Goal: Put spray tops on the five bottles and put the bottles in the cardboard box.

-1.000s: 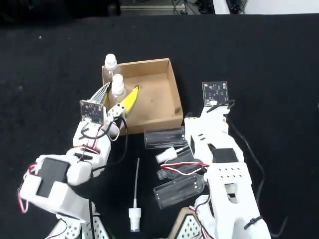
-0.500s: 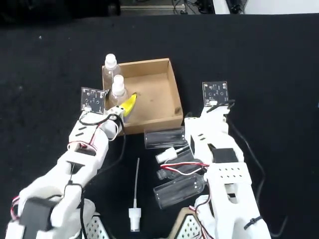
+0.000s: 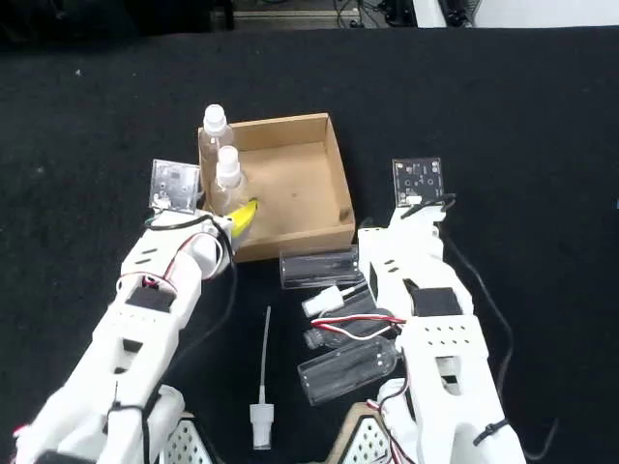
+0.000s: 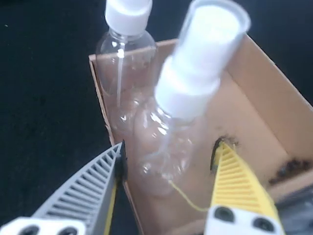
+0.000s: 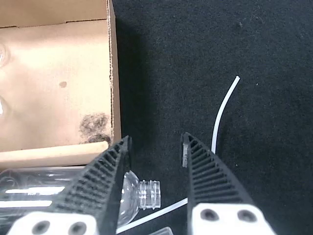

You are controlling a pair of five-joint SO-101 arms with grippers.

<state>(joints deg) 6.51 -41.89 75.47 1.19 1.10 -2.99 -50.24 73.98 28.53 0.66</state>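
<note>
Left arm stretched long and low from the near edge to the near-left corner of the cardboard box [image 3: 300,240]. There, left gripper [image 4: 169,149] part open and straddling the box wall: grey finger [image 4: 93,196] outside, yellow finger [image 4: 234,181] inside. Between them, the lower body of a capped bottle [image 4: 186,98], standing in the box and leaning a little; contact with either finger impossible to tell. Just beyond, at the far-left corner, a second capped bottle [image 3: 214,133], upright. Right arm laid straight up the right half of the black table [image 3: 503,116], wrist near the box's near-right corner. Under it, right gripper [image 5: 156,142] narrowly open over bare cloth, holding nothing, with a thin white tube [image 5: 222,110] curving just beside. Crowded against that arm's inner side: a bare bottle [image 3: 319,266] on its side along the box front, a loose spray top [image 3: 329,298] just beside it, and another bare bottle [image 3: 346,372] lying nearer the arm's base. Between the arms, well apart from the box, a long-tubed spray top [image 3: 263,411] flat on the table.
</note>
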